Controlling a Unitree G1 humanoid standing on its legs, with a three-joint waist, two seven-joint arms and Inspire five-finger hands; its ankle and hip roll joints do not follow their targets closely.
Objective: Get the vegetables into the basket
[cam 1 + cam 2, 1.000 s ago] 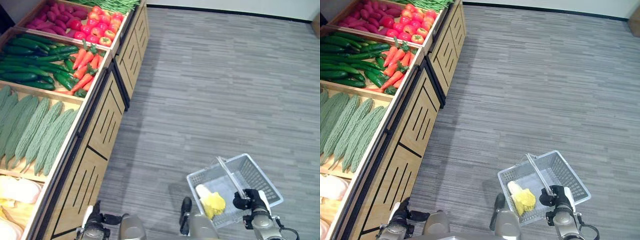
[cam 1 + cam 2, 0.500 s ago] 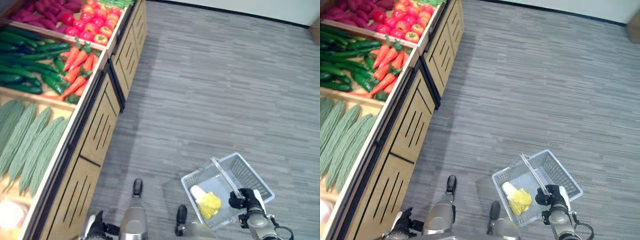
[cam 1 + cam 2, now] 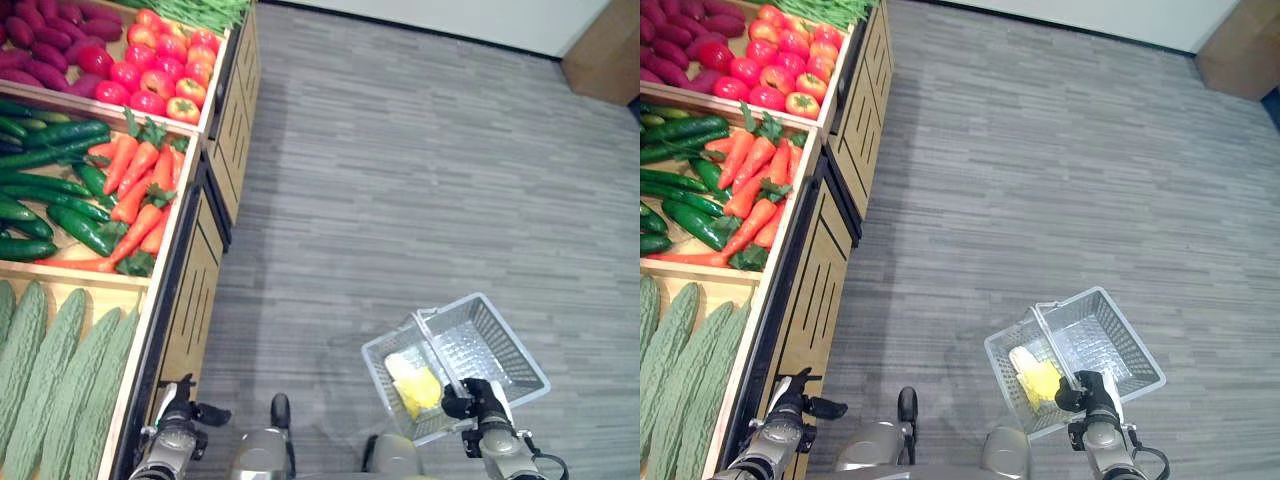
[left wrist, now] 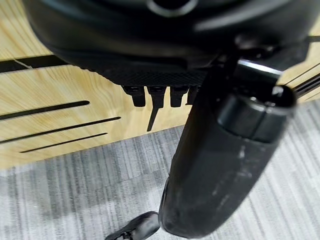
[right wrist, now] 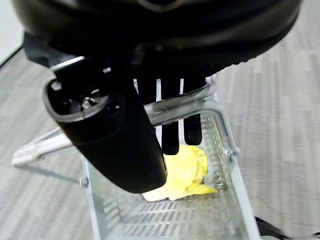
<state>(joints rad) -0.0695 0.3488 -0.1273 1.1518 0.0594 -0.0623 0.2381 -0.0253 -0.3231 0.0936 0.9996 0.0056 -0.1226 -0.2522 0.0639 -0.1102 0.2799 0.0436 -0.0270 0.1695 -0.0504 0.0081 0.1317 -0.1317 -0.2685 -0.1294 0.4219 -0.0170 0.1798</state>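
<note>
Fingers (image 5: 170, 135) of the right hand (image 3: 478, 402) curled round the handle (image 5: 175, 106) of the grey basket (image 3: 505, 345), thumb closed over the bar from the near side. Basket at lower right of the left eye view, hanging tilted over the grey floor (image 3: 420, 160). Inside it, one pale yellow leafy vegetable (image 3: 414, 380), lying toward the end nearest the stand. Left hand (image 3: 178, 418) at lower left of the same view, just beside the wooden front of the produce stand (image 3: 196, 275), holding nothing; fingers open and extended in the left wrist view, thumb jutting forward over the floor. Along the left edge of the frame, stand compartments from top down: red tomatoes (image 3: 165, 85) beside dark red sweet potatoes (image 3: 50, 60), then carrots (image 3: 140, 190) beside cucumbers (image 3: 50, 200), then bitter gourds (image 3: 60, 370) at lower left. Green beans (image 3: 195, 10) at the very top.
</note>
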